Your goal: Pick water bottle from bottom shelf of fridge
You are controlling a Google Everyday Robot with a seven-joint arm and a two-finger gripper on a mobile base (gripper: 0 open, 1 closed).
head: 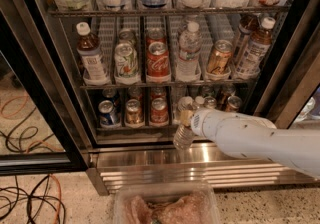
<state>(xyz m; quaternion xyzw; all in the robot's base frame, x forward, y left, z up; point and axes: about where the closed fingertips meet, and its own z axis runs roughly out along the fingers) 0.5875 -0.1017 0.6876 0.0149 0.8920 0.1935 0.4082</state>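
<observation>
— Where is the gripper [187, 118]?
— At the front of the bottom shelf [135, 129], on the white arm [250, 138] that reaches in from the right.
— And the jaws?
— They pinch the water bottle [183, 137] near its top. The bottle hangs tilted just in front of the shelf's rail, with its lower end over the steel base panel [150, 160] of the fridge [45, 98].

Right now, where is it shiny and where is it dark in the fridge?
Camera view: glare streaks the steel base of the fridge. The back of the bottom shelf lies in shadow, while the racks above are brighter. The gripper, at that shelf's front, holds the bottle, which shows pale highlights.
</observation>
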